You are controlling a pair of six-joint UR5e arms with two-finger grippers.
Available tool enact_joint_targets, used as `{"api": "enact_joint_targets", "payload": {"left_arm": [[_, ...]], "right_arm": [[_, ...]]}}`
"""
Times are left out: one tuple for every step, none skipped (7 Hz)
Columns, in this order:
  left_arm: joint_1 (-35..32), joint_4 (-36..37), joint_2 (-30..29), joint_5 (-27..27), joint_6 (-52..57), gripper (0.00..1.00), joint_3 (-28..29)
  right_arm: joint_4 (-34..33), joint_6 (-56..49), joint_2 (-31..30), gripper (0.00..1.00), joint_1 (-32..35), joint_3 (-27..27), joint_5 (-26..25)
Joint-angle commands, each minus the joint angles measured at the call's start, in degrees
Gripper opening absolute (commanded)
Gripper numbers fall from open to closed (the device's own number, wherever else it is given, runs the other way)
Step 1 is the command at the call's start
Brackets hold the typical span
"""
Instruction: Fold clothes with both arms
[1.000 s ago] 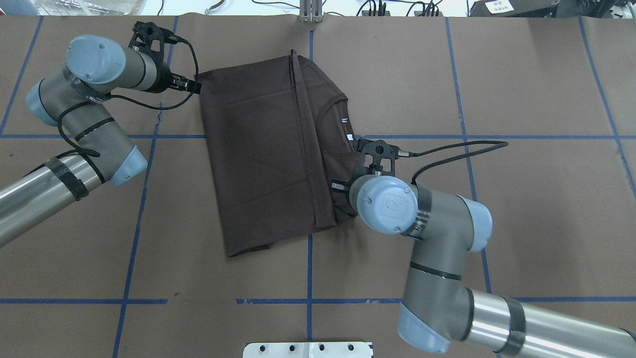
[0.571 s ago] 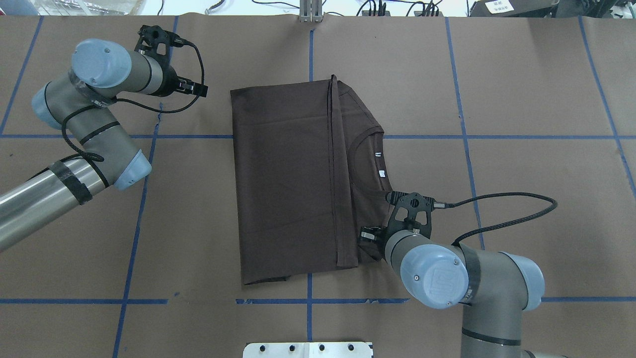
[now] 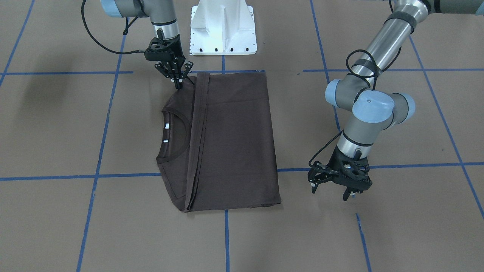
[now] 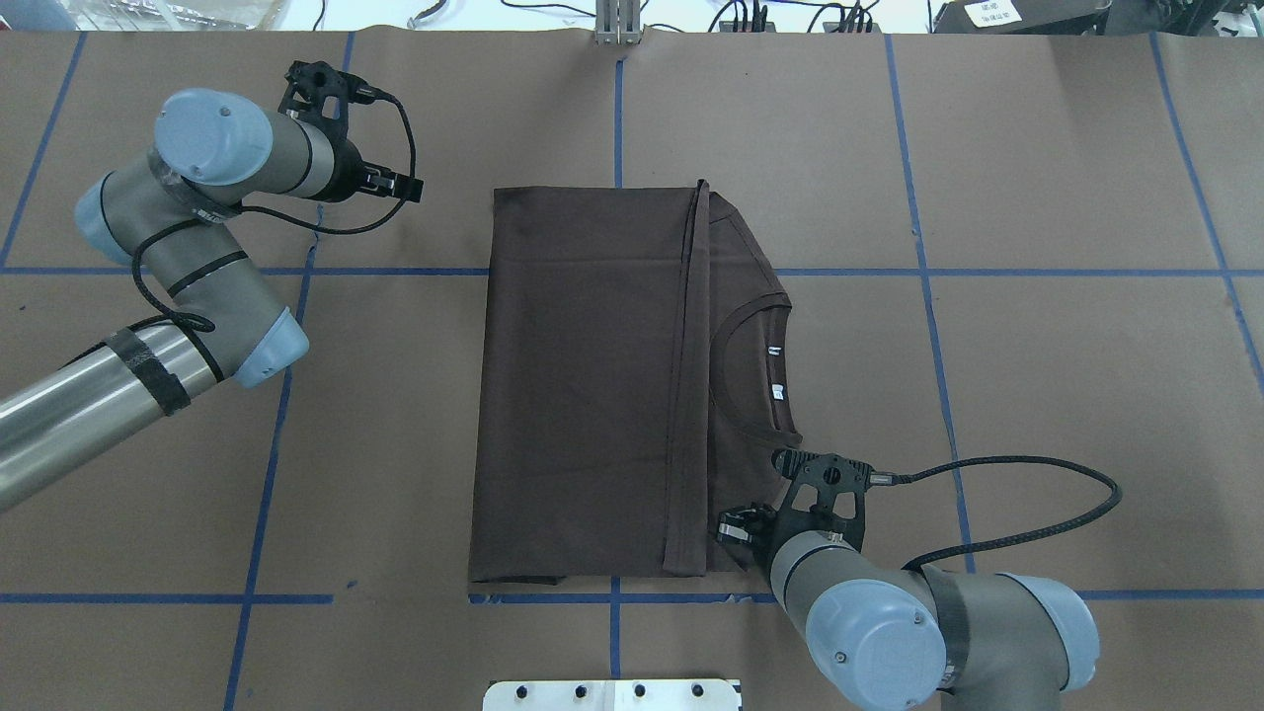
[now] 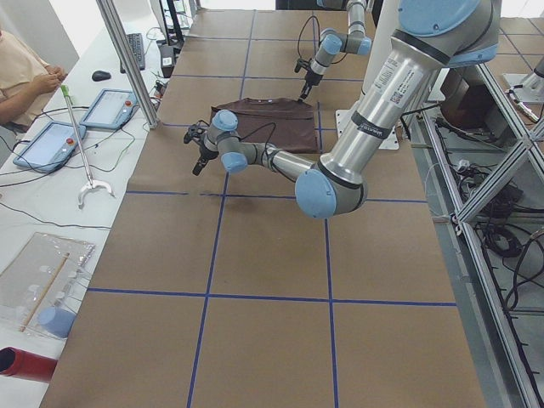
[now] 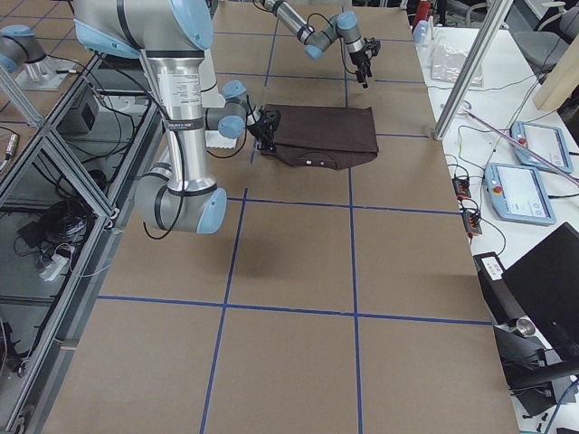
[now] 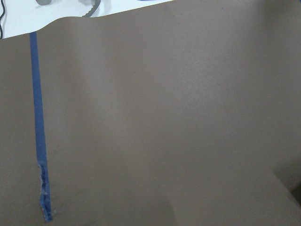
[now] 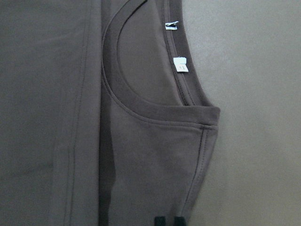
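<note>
Midway across the tabletop (image 4: 1037, 395) the shirt (image 4: 583, 375) lies flat, folded over itself, with the collar showing. The right end effector (image 3: 177, 80) pinches the shoulder corner nearest the robot. The left end effector (image 3: 329, 192) hangs spread, well apart from the shirt. The cloth looks soft, light and limp, so it is probably best pinched at the corners, through both layers.

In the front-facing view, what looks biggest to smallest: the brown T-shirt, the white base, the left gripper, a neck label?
T-shirt: largest.
White base and left gripper: they look about alike, so I won't rank them.
Neck label: smallest.
</note>
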Motion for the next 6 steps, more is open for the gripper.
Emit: {"api": "enact_joint_targets", "payload": {"left_arm": [[0.39,0.00,0.00,0.00,-0.33,1.00,-0.35],[0.48,0.00,0.00,0.00,-0.33,1.00,-0.36],[0.65,0.00,0.00,0.00,-0.42,1.00,-0.36],[0.74,0.00,0.09,0.00,-0.68,1.00,-0.36],[0.83,0.00,0.09,0.00,-0.77,1.00,-0.36],[0.91,0.00,0.09,0.00,-0.77,1.00,-0.36]], "right_arm": [[-0.09,-1.43,-0.41,1.00,-1.68,0.40,-1.84],[-0.09,-5.97,1.25,1.00,-2.99,-0.12,-2.01],[-0.17,-11.14,2.49,1.00,-3.62,-0.30,-2.27],[-0.78,-17.20,3.28,1.00,-3.88,-0.91,-3.67],[-1.40,-24.40,5.90,1.00,-3.97,-1.35,-4.64],[-4.36,-27.69,8.54,1.00,-3.97,-1.71,-5.95]]}}
